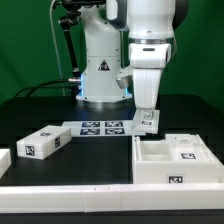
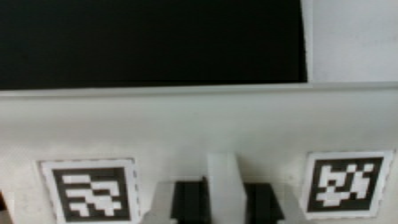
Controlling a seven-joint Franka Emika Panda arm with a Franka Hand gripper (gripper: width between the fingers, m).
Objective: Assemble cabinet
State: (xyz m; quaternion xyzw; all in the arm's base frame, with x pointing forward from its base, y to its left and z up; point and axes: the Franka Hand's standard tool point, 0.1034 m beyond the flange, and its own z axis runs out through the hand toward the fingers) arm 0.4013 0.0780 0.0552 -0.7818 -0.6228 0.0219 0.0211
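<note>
The white open-box cabinet shell (image 1: 176,163) lies on the black table at the exterior view's right, with tags on it. My gripper (image 1: 147,119) stands straight down behind the shell, over a separate white piece. In the wrist view my gripper (image 2: 222,196) straddles a thin upright white wall (image 2: 222,168). The dark fingers (image 2: 187,204) press on both sides of it, so the gripper is shut on that wall. A tag (image 2: 93,190) sits on one side of the wall and another tag (image 2: 350,183) on the other. A loose tagged drawer block (image 1: 42,144) lies at the exterior view's left.
The marker board (image 1: 100,128) lies flat in front of the robot base (image 1: 100,70). Another white part (image 1: 3,160) shows at the far left edge. A white rail (image 1: 70,192) runs along the table's near edge.
</note>
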